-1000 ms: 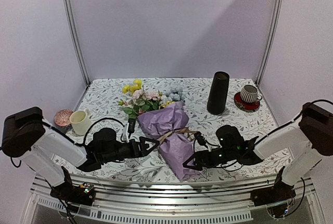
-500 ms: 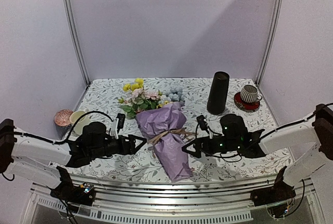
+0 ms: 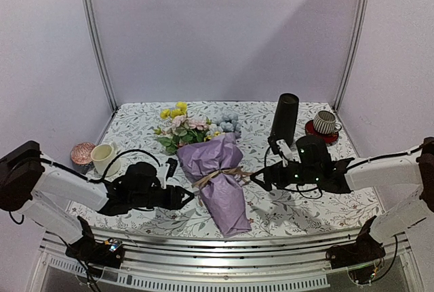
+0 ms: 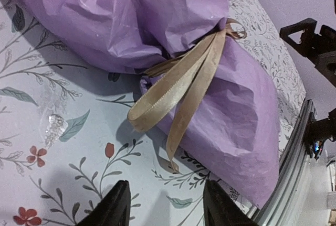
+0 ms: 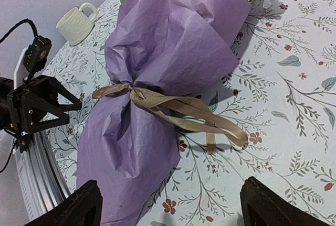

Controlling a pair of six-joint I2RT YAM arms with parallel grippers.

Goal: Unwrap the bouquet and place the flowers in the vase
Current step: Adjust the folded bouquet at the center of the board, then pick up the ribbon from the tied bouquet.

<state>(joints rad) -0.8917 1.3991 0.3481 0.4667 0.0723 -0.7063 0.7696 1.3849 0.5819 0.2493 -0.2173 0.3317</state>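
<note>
Purple-wrapped bouquet (image 3: 218,185), between left pincer (image 3: 188,197) and right pincer (image 3: 258,179), left one nearer

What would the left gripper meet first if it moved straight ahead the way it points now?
Probably the loose end of the tan ribbon, on the tablecloth, then the purple paper of the bouquet behind it. Nothing nearer shows before the left gripper.

Left arm (image 3: 68,187): low, stretched from near-left, reaching right.
Left hand (image 3: 186,197): fingers narrowly apart, level, pointing right.
Right arm (image 3: 380,170): low, stretched from near-right, reaching left.
Right hand (image 3: 256,179): fingers spread wide.
</note>
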